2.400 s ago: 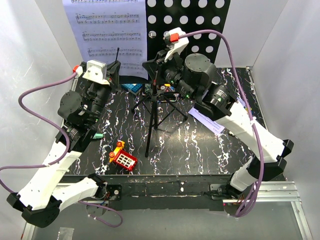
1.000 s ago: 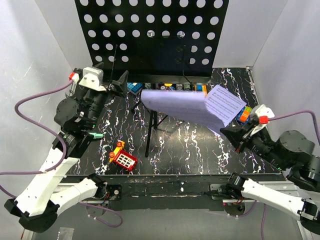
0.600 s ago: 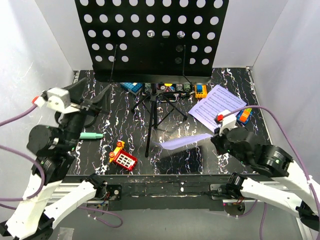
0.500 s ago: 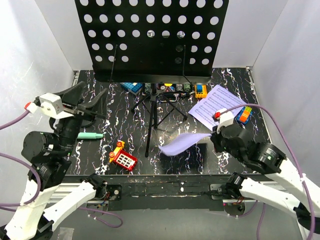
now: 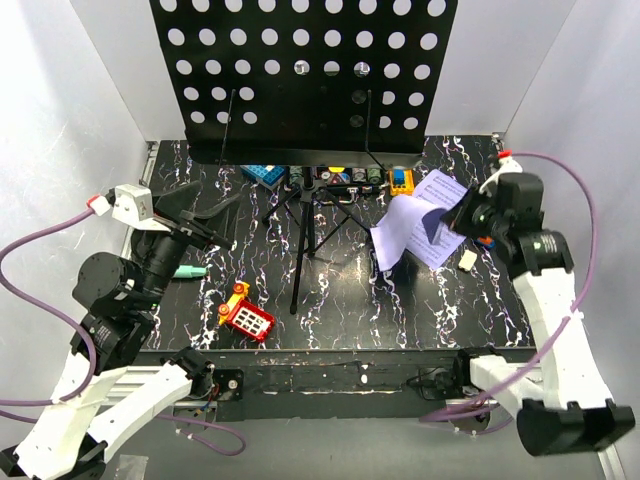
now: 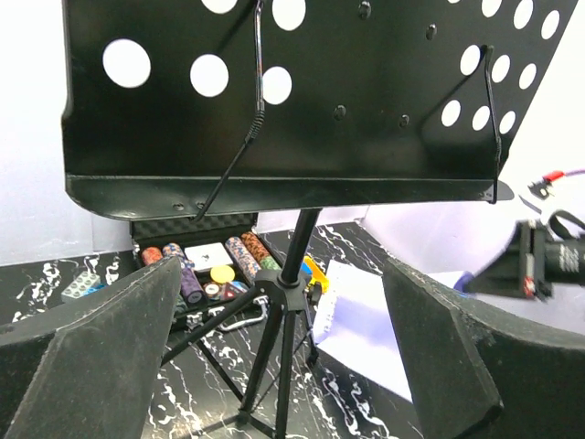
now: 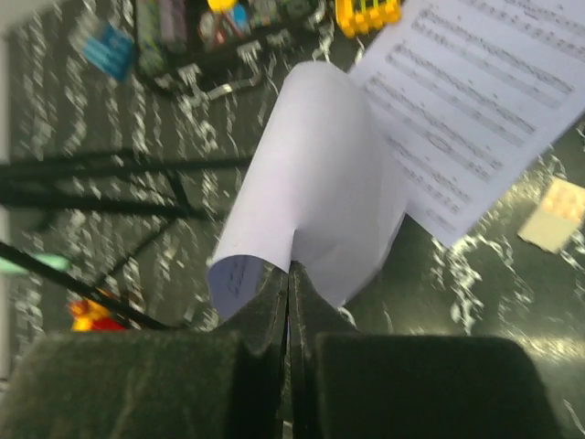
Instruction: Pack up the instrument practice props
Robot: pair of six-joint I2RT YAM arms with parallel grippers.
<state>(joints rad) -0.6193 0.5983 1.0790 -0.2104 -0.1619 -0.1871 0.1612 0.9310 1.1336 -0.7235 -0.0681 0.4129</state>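
The tall black music stand has its hole-punched desk (image 5: pixel 300 80) at the back and its tripod (image 5: pixel 310 235) mid-table. My right gripper (image 5: pixel 455 215) is shut on a curled white sheet-music page (image 5: pixel 398 232), held above a second page (image 5: pixel 442 188) lying flat on the table. In the right wrist view the closed gripper (image 7: pixel 289 274) pinches the curled page (image 7: pixel 311 183), and the flat page (image 7: pixel 494 91) lies beyond. My left gripper (image 5: pixel 205 205) is open and holds nothing. It faces the tripod hub (image 6: pixel 283 293) from the left. A mint-green microphone (image 5: pixel 188 271) lies beside the left arm.
An open black case of poker chips (image 5: pixel 330 178) sits under the stand's desk, with a small yellow toy (image 5: pixel 402 180) to its right. A red-and-yellow toy (image 5: pixel 247 317) lies at the front left. A small cream block (image 5: pixel 467 260) rests near the right arm. White walls close in both sides.
The right gripper carried the curled page from the stand's desk down and to the right, over the flat page. The left arm shifted toward the front and its jaws opened wide.
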